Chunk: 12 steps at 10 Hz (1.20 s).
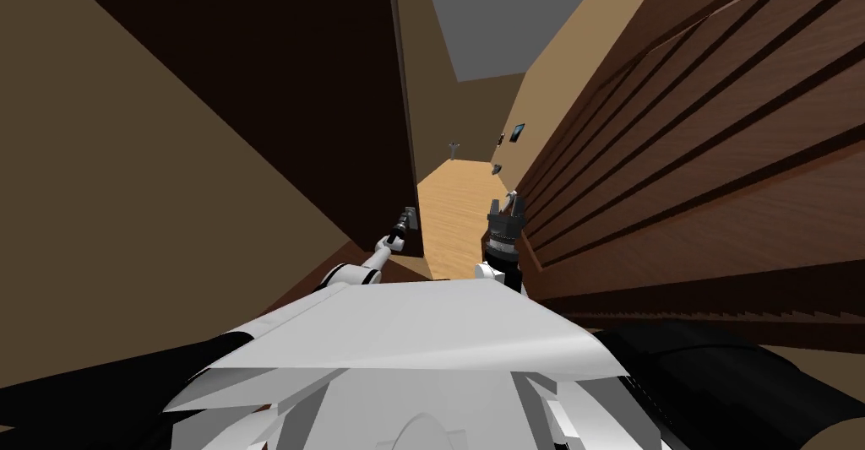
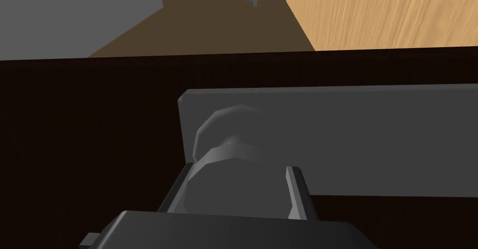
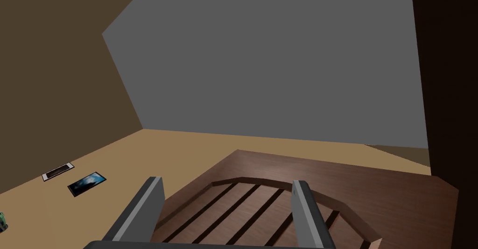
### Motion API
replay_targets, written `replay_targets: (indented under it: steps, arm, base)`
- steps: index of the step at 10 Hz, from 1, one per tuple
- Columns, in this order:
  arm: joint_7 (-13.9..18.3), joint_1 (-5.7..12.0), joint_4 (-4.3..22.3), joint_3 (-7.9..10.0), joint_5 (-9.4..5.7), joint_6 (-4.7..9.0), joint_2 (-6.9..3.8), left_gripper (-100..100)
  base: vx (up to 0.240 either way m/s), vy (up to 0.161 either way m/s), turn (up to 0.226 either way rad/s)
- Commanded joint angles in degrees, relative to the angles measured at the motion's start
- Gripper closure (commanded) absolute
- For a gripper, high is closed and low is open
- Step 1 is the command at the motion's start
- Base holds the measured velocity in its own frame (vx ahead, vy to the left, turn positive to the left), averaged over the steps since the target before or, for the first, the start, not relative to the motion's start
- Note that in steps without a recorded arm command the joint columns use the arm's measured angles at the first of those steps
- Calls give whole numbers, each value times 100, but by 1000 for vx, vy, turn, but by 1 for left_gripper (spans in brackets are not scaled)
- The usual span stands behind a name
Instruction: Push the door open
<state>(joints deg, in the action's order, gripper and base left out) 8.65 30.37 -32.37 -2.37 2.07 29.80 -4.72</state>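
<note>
Door point(image 1: 296, 90), dark brown, is standing near on my left; my left gripper point(image 2: 239, 169) is clasping its grey knob point(image 2: 219, 143), my right gripper point(image 3: 226, 183) is hanging open by the slatted panel point(image 1: 693, 132)

Pale wood-grain floor point(image 1: 460, 217)

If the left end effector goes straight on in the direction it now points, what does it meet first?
The grey door knob, which sits right at the tip of the left end effector. Directly behind it is the grey plate on the dark door. I cannot tell the exact gap.
</note>
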Motion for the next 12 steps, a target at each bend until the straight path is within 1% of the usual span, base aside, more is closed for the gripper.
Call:
replay_targets:
  steps: [1,6,12]
  arm:
    - [-27,-39,-52,132,-47,-46,-117,100]
    - [-137,-62,-44,379,-139,-64,-189,100]
    - [-294,-94,-33,729,-270,-90,-267,100]
  base:
    - [104,-80,39]
    - [142,-150,78]
    - [170,-156,70]
